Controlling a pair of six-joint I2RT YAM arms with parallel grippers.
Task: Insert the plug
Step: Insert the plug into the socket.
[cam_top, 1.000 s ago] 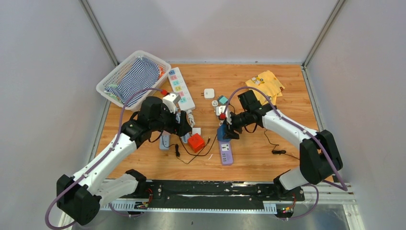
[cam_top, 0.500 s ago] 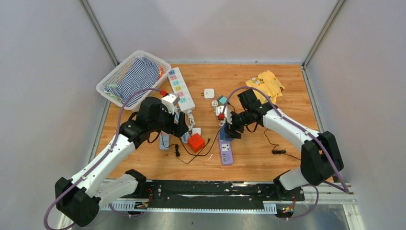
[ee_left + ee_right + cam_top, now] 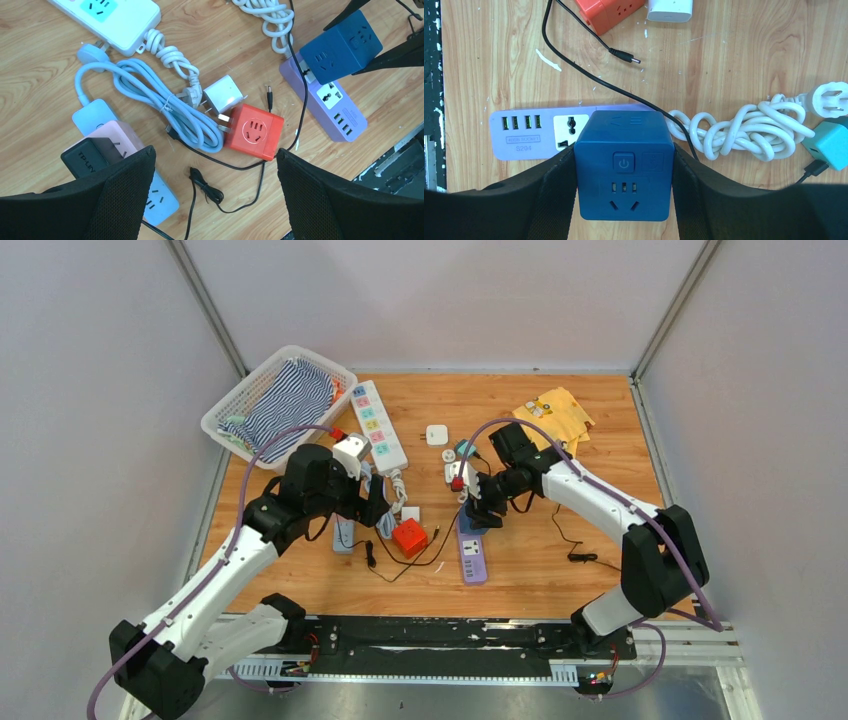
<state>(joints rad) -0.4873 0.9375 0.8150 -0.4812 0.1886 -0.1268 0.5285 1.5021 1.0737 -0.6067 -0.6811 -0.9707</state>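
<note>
Wooden table [image 3: 420, 400], middle, toward near edge: right claw [image 3: 623, 165] clamped on blue cube [image 3: 623, 135] over one end of purple strip [image 3: 524, 135]. Left claw [image 3: 215, 152] wide open, empty, above red cube [image 3: 255, 131].

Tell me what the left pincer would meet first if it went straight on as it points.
Most likely the thin black cable lying on the table beside the red socket cube; the left pincer is open. Depth is unclear.

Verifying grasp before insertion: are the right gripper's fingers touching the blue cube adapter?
Touching. Right wrist view: both fingers sit flush against the blue cube adapter's sides, no gap visible.
</note>
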